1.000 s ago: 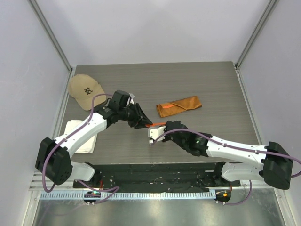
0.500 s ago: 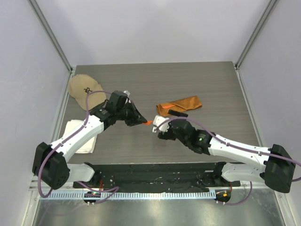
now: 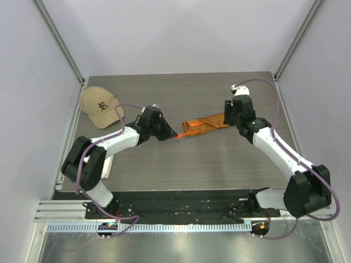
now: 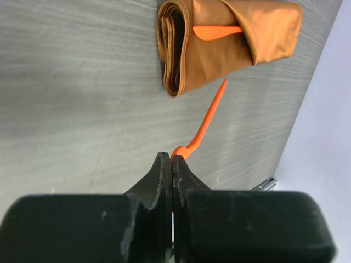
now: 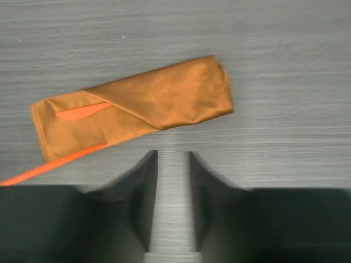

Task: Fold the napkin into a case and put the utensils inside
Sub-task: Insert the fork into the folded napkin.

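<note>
Left wrist view shows left fingers [image 4: 163, 183] pinching a utensil [image 4: 207, 119], tip beside the case [image 4: 230, 52]; right wrist view shows right fingers [image 5: 143, 186] spread.

We note a dark grey wood-grain tabletop [image 3: 164, 164], plain pale lilac-white wall panels [image 3: 181, 33] on three sides, slanted silver metal corner posts [image 3: 60, 41], brushed steel sheet [image 3: 181, 246] along the near edge, light soft and even.
</note>
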Motion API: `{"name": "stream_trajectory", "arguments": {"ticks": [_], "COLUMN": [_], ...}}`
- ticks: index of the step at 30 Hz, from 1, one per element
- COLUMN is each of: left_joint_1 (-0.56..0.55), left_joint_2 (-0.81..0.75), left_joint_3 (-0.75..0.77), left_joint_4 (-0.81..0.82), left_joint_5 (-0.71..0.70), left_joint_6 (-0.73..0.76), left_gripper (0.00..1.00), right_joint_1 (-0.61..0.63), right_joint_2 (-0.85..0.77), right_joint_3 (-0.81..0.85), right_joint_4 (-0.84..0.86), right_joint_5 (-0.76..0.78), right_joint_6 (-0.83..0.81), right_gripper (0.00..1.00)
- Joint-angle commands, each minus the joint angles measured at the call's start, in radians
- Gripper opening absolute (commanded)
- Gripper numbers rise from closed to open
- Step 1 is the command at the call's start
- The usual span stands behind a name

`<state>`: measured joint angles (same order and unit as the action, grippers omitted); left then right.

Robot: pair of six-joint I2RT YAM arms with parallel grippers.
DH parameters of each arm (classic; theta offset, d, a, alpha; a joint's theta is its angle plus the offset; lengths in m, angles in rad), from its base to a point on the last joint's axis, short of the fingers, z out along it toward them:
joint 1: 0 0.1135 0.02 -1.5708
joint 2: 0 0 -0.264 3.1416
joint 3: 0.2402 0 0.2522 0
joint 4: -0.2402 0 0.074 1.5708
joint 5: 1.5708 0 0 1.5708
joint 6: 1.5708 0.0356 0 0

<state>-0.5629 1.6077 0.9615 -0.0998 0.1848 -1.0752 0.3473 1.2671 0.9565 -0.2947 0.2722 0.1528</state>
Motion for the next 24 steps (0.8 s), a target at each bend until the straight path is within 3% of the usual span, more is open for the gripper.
{"name": "stream_trajectory", "arguments": {"ticks": [1, 2, 24], "left_joint_1": [-0.005, -0.005, -0.003], "left_joint_2": [0.104, 0.119, 0.207], "left_joint_3": [0.068, 0.075, 0.151], "left_joint_4": [0.244, 0.279, 0.198], "left_joint_5": [0.070, 0.079, 0.122], "left_joint_6": [-0.038, -0.042, 0.027], "left_gripper": [0.00, 0.00, 0.00], "right_joint_1": [-0.126, -0.140, -0.278], "right_joint_2": [0.164, 0.185, 0.466], "right_joint_3": [0.073, 0.082, 0.202], "right_joint_4": [-0.067, -0.069, 0.014], "right_joint_5": [-0.313, -0.326, -0.284], "right_joint_6": [0.250, 0.258, 0.287], "right_gripper": [0.10, 0.01, 0.01]}}
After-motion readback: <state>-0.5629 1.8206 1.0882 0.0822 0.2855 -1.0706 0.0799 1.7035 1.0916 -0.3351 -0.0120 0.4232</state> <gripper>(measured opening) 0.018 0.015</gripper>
